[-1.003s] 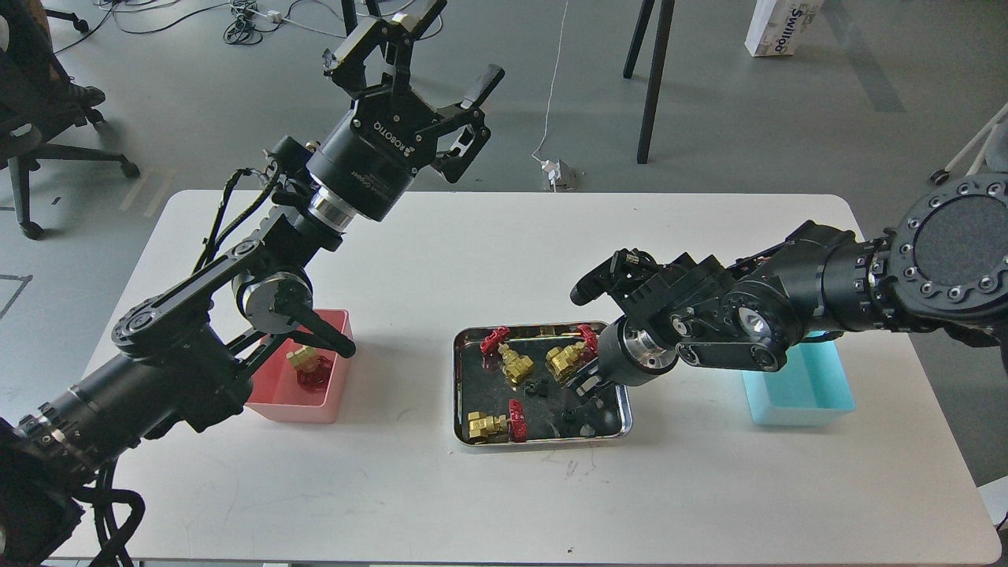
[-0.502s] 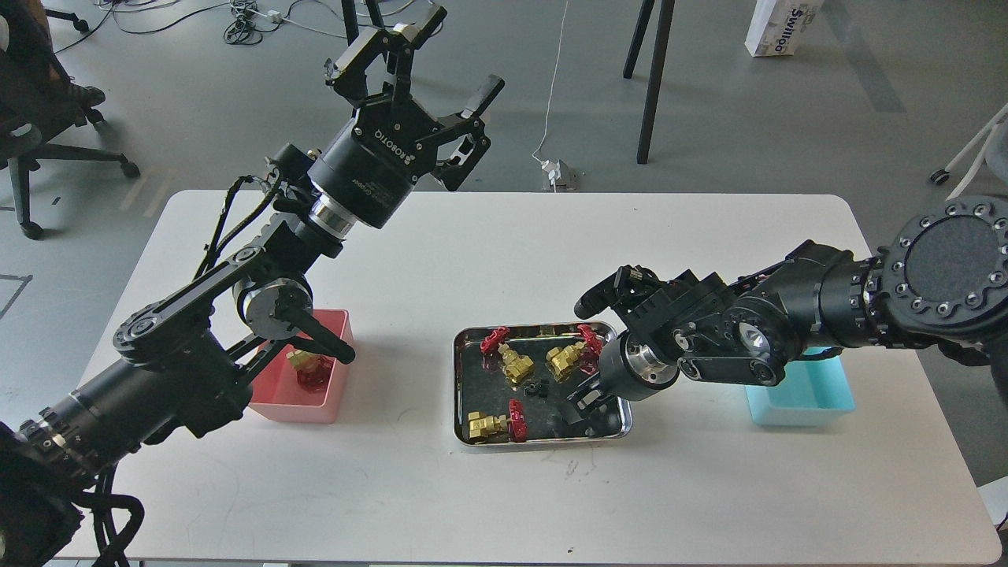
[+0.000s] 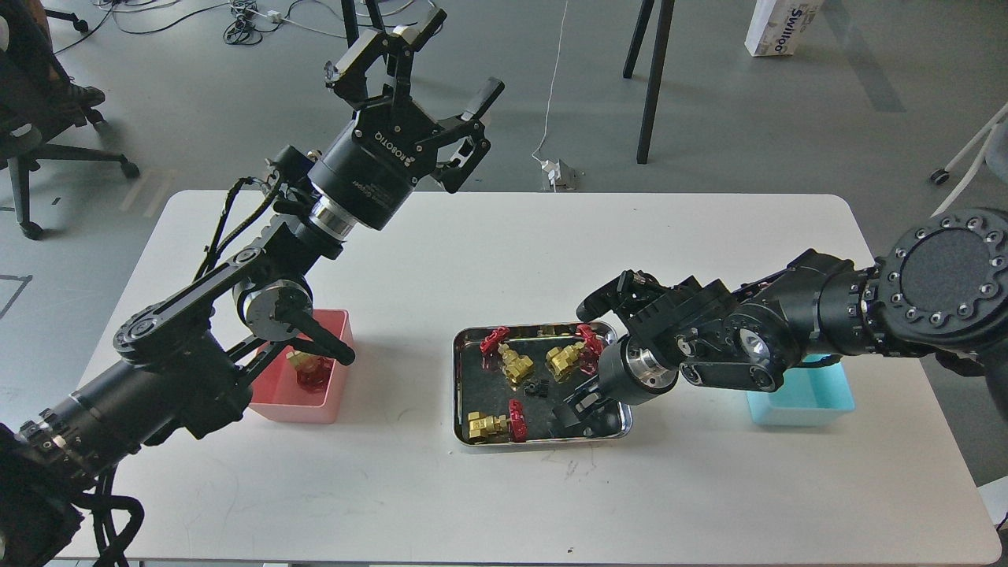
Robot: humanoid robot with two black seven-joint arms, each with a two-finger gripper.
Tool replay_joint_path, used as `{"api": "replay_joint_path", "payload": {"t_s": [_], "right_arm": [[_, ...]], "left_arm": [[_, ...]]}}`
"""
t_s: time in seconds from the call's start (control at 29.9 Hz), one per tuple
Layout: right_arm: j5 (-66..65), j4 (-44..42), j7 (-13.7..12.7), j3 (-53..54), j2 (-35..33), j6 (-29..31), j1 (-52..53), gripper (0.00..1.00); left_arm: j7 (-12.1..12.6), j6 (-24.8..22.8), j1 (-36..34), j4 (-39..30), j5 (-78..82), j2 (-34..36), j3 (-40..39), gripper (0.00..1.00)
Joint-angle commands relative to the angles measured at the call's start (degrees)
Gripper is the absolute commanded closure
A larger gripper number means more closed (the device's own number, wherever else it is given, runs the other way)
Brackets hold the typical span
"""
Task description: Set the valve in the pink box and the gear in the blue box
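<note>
- Head view: our left gripper (image 3: 429,57) is held up high, past the far edge of the white table (image 3: 488,252). Its two fingers are spread wide, and there is nothing between them.
- Our left arm bends over the pink box (image 3: 324,392), which sits on the left side of the table. The arm hides part of the box.
- One valve (image 3: 307,367) lies inside the pink box. We can see its gold body and its red wheel.
- A shiny steel tray (image 3: 461,390) sits in the middle of the table.
- Three more valves lie in the tray. One (image 3: 508,358) is near the far left corner. One (image 3: 568,354) is at the far right, just beside our right arm. One (image 3: 494,424) is at the near left.
- A tiny black gear (image 3: 537,387) lies in the middle of the tray, between the valves.
- Our right gripper (image 3: 579,409) reaches down into the near right part of the tray. It looks small and dark there, so we cannot tell if its fingers are apart or together, or if it has anything.
- The blue box (image 3: 819,402) sits on the right side of the table. Our right arm covers its far part. We cannot see anything in the part that shows.
</note>
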Motion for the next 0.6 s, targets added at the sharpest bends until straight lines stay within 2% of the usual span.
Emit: {"api": "replay_joint_path", "payload": {"t_s": [0.0, 0.57], "right_arm": [[-0.1, -0.1, 0.4, 0.0, 0.0, 0.0, -0.9, 0.38], [-1.0, -2.5, 0.6, -0.2, 0.0, -1.2, -1.9, 0.4]], "left_arm": [[0.0, 0.0, 0.0, 0.1, 0.0, -0.1, 0.0, 0.17], [0.0, -0.2, 0.8, 0.6, 0.1, -0.7, 0.0, 0.16]]}}
